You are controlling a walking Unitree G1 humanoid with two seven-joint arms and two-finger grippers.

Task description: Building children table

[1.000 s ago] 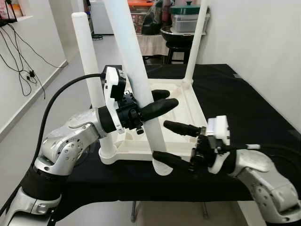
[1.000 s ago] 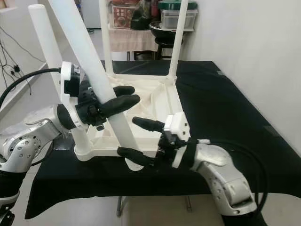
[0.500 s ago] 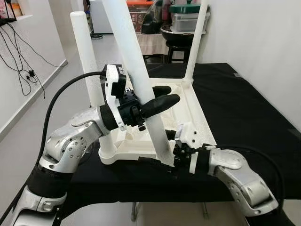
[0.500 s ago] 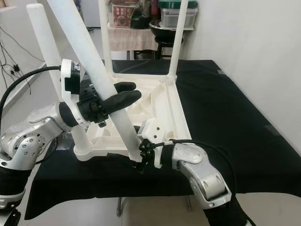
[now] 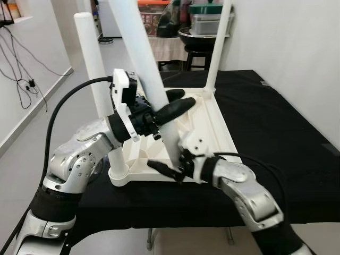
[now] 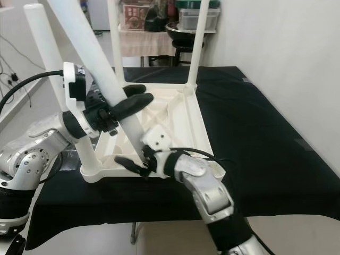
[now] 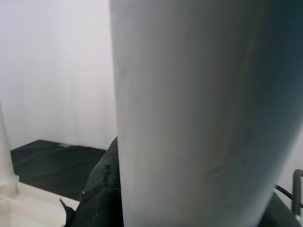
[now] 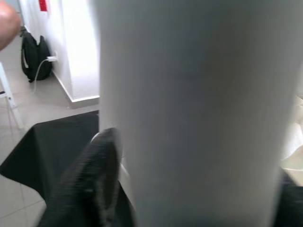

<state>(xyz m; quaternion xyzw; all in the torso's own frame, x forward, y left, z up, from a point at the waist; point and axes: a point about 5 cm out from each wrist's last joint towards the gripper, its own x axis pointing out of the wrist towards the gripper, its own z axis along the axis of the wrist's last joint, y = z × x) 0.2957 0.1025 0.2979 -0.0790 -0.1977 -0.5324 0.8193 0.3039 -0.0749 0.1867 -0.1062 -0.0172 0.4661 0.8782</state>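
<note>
A white children's table (image 5: 223, 143) lies upside down on the black-covered worktop. One fitted leg (image 5: 94, 85) stands at its near left corner and another (image 5: 217, 48) at the far right. A loose white leg (image 5: 141, 58) leans steeply, its lower end down in the near right part of the underside. My left gripper (image 5: 169, 109) is shut on this leg at mid height. My right gripper (image 5: 172, 167) clasps the leg's lower end, one finger (image 5: 159, 167) lying along the table's front rim. In both wrist views the leg (image 7: 189, 113) (image 8: 189, 109) sits close between the fingers.
The black cloth (image 5: 276, 122) stretches bare to the right of the table, up to a white wall. Behind stands a dark stool with pots and a box (image 5: 204, 32). Cables (image 5: 24, 79) hang on the left wall above open floor.
My right gripper, open at the front edge a second ago, has swung left and in, and closed on the leg's lower end. The left gripper keeps its hold.
</note>
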